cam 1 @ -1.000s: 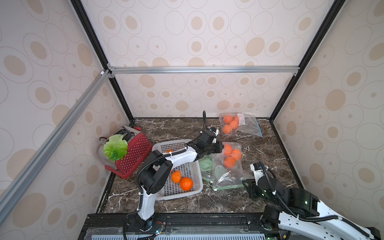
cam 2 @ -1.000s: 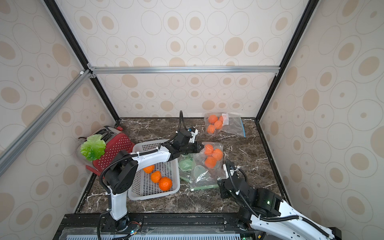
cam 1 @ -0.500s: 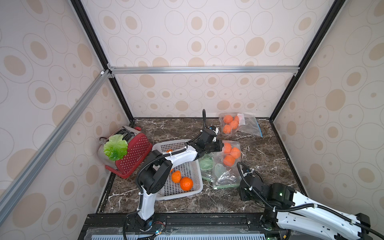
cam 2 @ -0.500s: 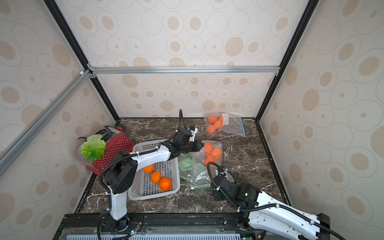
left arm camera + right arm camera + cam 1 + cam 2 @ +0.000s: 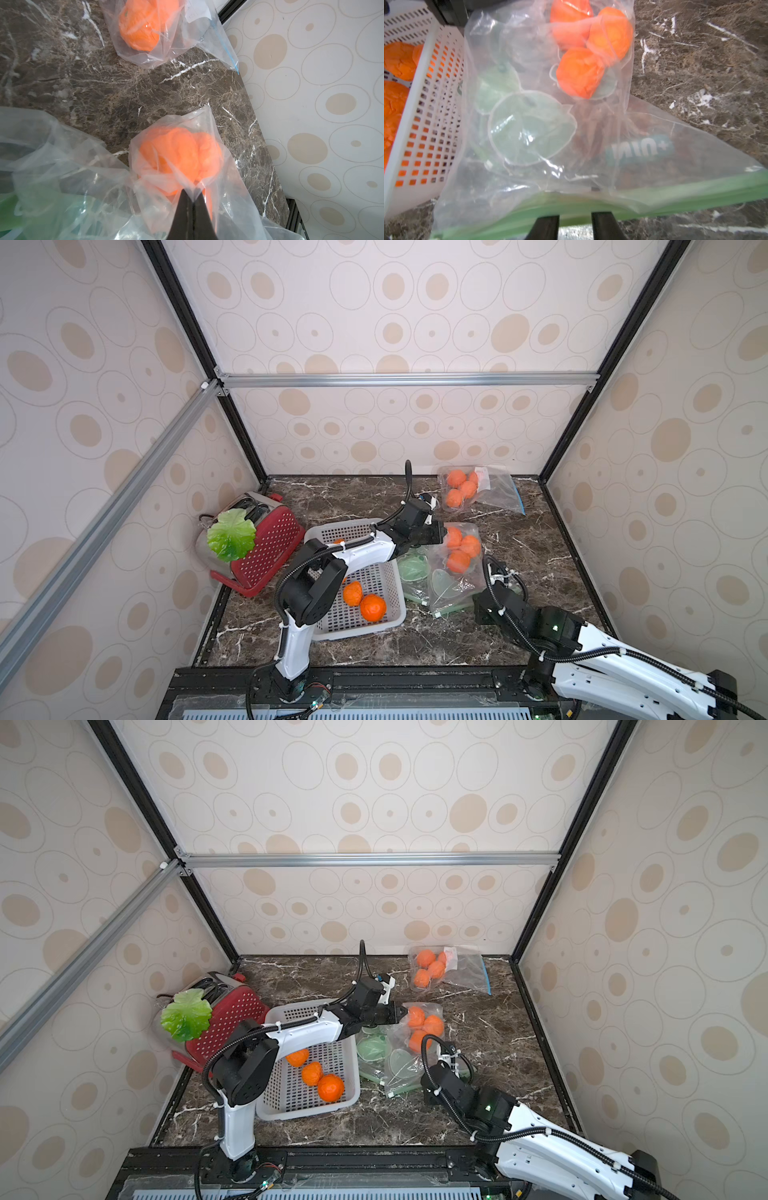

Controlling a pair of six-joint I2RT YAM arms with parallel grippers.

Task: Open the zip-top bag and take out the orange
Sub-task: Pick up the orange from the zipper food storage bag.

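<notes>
Three oranges (image 5: 458, 562) sealed inside bag (image 5: 571, 145), on desk (image 5: 540, 539) beside basket (image 5: 357, 628). Left gripper (image 5: 192, 197) pinched shut on bag's far end. Right gripper (image 5: 575, 220) parted at green zip strip, gripping nothing. Opening step; next, likely clamp zip lip, peel apart.

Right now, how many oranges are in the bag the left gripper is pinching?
3 oranges, bunched in the bag's far end: one beside the left gripper, one just beyond it, one nearer the front. Another might hide underneath.
</notes>
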